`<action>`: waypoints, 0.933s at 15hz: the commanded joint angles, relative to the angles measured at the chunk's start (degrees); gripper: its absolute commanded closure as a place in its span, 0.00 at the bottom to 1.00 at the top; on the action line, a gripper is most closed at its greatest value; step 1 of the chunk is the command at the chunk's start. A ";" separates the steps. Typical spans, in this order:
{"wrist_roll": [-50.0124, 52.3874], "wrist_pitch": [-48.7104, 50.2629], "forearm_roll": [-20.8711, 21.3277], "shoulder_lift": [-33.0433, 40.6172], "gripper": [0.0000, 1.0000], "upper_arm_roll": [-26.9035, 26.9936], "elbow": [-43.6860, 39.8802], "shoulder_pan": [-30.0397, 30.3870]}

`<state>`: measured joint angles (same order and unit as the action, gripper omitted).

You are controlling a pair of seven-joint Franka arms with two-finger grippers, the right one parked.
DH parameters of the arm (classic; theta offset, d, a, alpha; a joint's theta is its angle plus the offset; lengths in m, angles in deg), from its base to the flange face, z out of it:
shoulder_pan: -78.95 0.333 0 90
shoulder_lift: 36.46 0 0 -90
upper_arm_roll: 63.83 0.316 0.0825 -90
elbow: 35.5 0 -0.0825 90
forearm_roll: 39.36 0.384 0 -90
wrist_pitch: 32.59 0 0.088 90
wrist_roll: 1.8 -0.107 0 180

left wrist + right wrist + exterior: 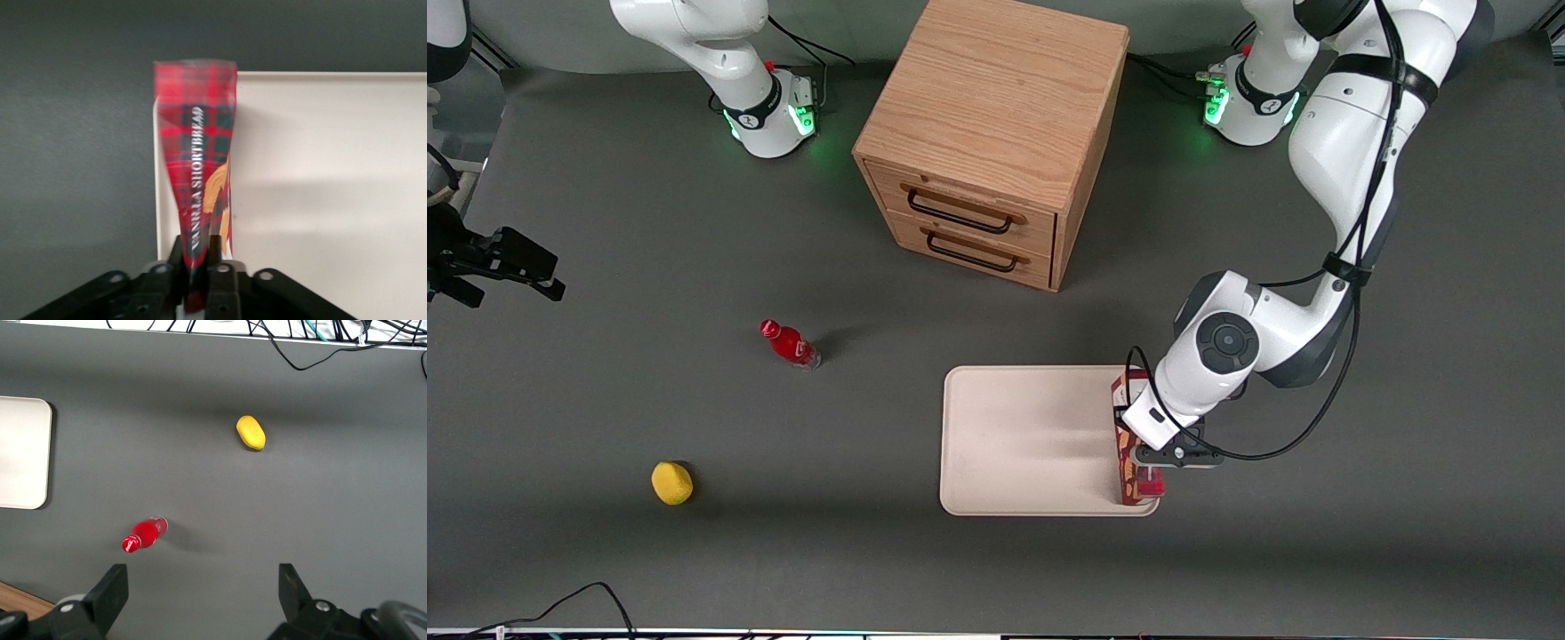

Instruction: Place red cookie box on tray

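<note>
Left arm's pincer (197, 270) is clamping its fingers tight on the slim dark-red tartan cookie box (198, 160), gripping it around the middle of its length. In the front view the pincer (1158, 455) is sitting over the edge of the tray nearest the working arm's end of the counter. The box (1136, 480) is standing on edge along that edge of the flat cream-white rectangular tray (1023, 440), just inside the rim, its long side running with the tray's short side; whether its lower edge is touching the tray surface can't be told. The wrist view is showing white lettering and tan cookie art on the box face, with the tray (333, 193) beside it and the dark grey counter (1360, 524) past the rim.

A light oak two-drawer cabinet (996, 142) with black handles is standing farther from the front camera than the tray. A small red bottle (789, 343) is lying toward the parked arm's end, well apart from the tray. A yellow lemon-shaped object (671, 483) is resting nearer the front camera than the bottle.
</note>
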<state>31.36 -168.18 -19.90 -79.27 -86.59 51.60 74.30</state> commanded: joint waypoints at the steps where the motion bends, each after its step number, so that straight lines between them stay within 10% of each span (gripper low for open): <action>1: 2.44 1.55 1.89 3.08 0.00 -0.27 1.15 0.78; 7: -5.35 25.41 -8.36 18.87 0.00 0.60 -0.16 2.80; 14: -32.59 52.43 -20.69 42.68 0.00 20.53 3.75 2.36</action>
<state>6.42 -118.23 -38.55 -43.78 -71.02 48.50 77.42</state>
